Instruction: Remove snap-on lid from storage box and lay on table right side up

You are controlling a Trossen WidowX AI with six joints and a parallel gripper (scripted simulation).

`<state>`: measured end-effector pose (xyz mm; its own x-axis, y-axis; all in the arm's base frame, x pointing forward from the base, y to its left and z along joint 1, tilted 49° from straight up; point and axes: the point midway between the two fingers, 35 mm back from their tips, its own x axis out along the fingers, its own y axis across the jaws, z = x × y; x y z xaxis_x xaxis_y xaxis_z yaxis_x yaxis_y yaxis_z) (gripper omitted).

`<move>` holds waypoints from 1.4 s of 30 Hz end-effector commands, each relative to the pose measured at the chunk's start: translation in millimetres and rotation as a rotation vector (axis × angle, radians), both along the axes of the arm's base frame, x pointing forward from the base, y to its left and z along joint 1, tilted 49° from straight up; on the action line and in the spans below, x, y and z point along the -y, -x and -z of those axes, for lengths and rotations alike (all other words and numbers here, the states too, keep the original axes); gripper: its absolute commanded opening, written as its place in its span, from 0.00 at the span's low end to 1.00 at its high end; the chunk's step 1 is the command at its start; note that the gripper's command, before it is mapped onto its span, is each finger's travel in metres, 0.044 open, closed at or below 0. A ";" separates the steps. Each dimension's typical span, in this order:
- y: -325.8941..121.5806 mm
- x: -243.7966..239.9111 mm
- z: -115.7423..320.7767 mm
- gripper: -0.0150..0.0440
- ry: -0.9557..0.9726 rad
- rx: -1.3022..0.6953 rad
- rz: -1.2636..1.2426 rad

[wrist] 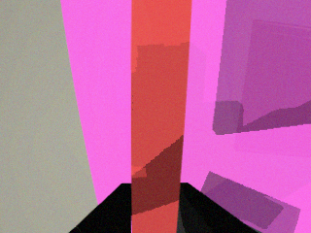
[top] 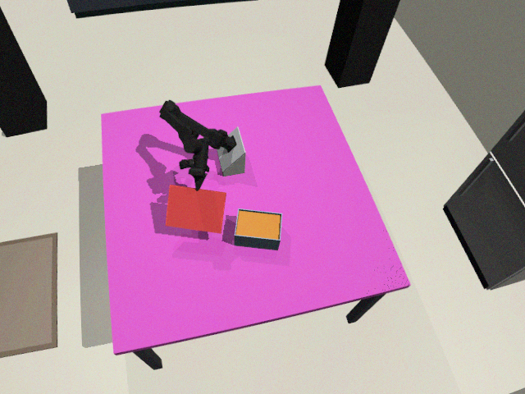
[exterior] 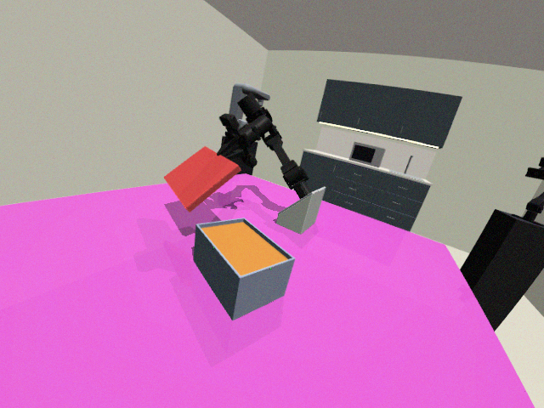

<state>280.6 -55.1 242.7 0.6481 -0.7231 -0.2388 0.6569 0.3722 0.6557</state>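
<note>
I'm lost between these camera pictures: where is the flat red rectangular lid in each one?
Top: the flat red rectangular lid is left of centre.
Exterior: left of centre, tilted, above the table.
Wrist: an upright strip down the middle.
Shared landmark: the magenta table top.

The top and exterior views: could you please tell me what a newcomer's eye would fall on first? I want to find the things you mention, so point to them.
Probably the bright red lid (top: 195,209) (exterior: 200,176) (wrist: 159,97), tilted above the table and held at one edge by the black gripper (top: 197,183) (exterior: 222,153) (wrist: 155,193). Next, the open storage box (top: 257,243) (exterior: 263,285) beside it on the vivid pink table (top: 254,292) (exterior: 373,342) (wrist: 92,97), its inside showing bright orange.
</note>
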 end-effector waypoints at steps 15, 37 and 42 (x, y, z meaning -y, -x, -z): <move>17.9 18.7 -31.5 0.25 -0.008 0.021 -0.012; 36.4 39.8 -57.1 0.25 -0.007 0.021 -0.012; 36.3 40.0 -56.4 0.25 -0.007 0.021 -0.012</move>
